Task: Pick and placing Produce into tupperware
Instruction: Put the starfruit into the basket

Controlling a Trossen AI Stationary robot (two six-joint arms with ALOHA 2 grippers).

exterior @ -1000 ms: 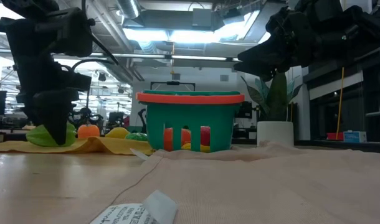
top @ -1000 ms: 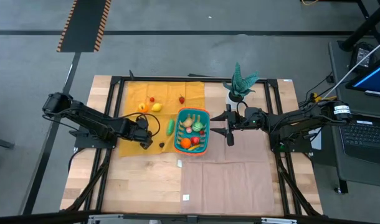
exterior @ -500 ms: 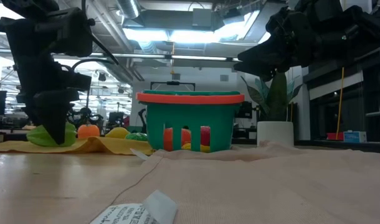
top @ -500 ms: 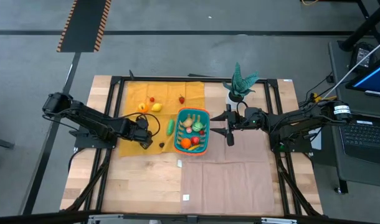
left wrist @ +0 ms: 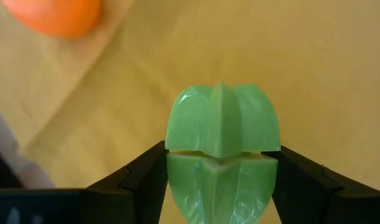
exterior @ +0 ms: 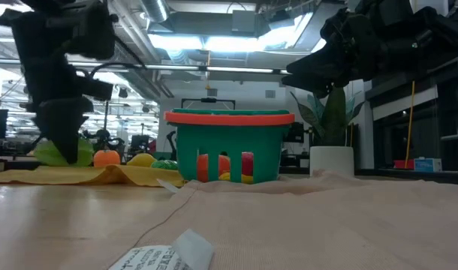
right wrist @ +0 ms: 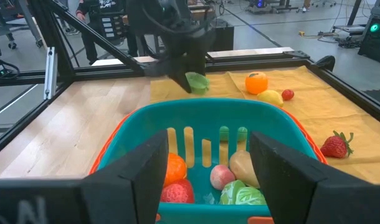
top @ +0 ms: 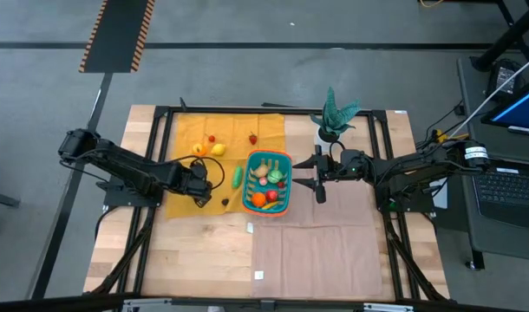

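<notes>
My left gripper [top: 200, 185] is shut on a pale green ridged toy vegetable [left wrist: 221, 124] just over the yellow cloth [top: 221, 130]; this produce also shows in the low view [exterior: 64, 152] and the right wrist view [right wrist: 197, 82]. The teal tupperware [top: 269, 182] with its orange rim [exterior: 229, 117] stands on the table and holds several produce pieces. An orange [top: 198, 150], a lemon [top: 218, 149], a strawberry [top: 252, 138] and a green cucumber [top: 237, 177] lie on the cloth. My right gripper [top: 319, 178] hangs open beside the tupperware's right side. My left gripper pinches the green vegetable's two opposite sides [left wrist: 171, 168] between its two fingers [left wrist: 140, 180], on the half nearer the wrist. The fingers come steeply from above, pointing down. The vegetable sticks out past the fingertips and hangs slightly above the yellow cloth.
A potted green plant [top: 334, 117] in a white pot stands behind my right gripper. A tan cloth [top: 325, 243] covers the near right of the table. A small dark piece [top: 225, 202] lies left of the tupperware, and paper scraps [exterior: 169, 255] lie near the front.
My left gripper has risen a little, carrying the green vegetable up off the yellow cloth. My right gripper has kept still.
</notes>
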